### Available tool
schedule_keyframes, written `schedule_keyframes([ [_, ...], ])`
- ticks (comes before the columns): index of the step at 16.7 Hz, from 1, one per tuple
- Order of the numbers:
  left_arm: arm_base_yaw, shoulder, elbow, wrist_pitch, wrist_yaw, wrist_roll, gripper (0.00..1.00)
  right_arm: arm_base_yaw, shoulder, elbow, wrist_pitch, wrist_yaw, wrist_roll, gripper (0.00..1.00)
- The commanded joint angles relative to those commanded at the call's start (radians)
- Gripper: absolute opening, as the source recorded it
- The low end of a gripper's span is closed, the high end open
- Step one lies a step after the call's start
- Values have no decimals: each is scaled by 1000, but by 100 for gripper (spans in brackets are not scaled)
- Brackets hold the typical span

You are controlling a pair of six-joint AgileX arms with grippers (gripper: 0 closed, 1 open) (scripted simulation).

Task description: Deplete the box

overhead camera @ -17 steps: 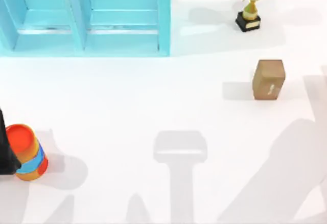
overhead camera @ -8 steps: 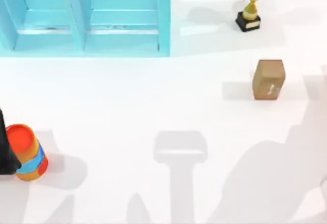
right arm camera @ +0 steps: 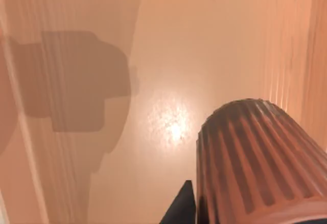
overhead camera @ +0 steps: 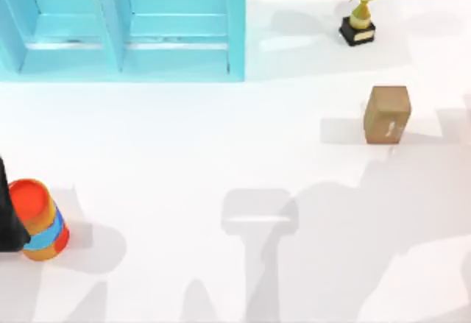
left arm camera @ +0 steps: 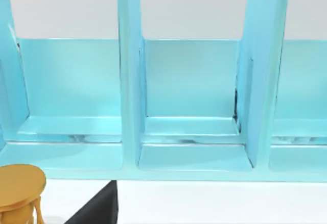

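A small brown box [overhead camera: 387,114] stands upright on the right side of the white table [overhead camera: 221,154], with nothing touching it. A dark part of my left arm [overhead camera: 6,220] sits at the table's left edge, right beside an orange and blue cylinder [overhead camera: 40,220]. In the right wrist view, a ribbed brown cylinder [right arm camera: 260,163] is held up close to the camera above a smooth orange-tan surface [right arm camera: 194,45]. A dark tip of my right gripper [right arm camera: 181,208] shows beside that cylinder.
A cyan shelf unit [overhead camera: 121,25] with upright dividers spans the back left; it shows up close [left arm camera: 189,106] in the left wrist view, with a gold round-topped object [left arm camera: 18,191] before it. A gold trophy [overhead camera: 360,6] stands at the back right. Wide arm shadows cross the table's front right.
The large shadow at the table's front right has spread leftward toward the middle. The brown box, the orange cylinder and my left arm have stayed where they were.
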Motion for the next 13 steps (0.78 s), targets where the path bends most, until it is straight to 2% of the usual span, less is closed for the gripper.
schedule_keyframes([
  [8, 0, 0, 0, 0, 0, 0, 100, 18, 15, 7, 7, 1, 7, 0],
  [10, 0, 0, 0, 0, 0, 0, 100, 70, 16, -10, 15, 2, 60, 0],
  [13, 0, 0, 0, 0, 0, 0, 100, 223, 19, -57, 45, 7, 212, 0],
])
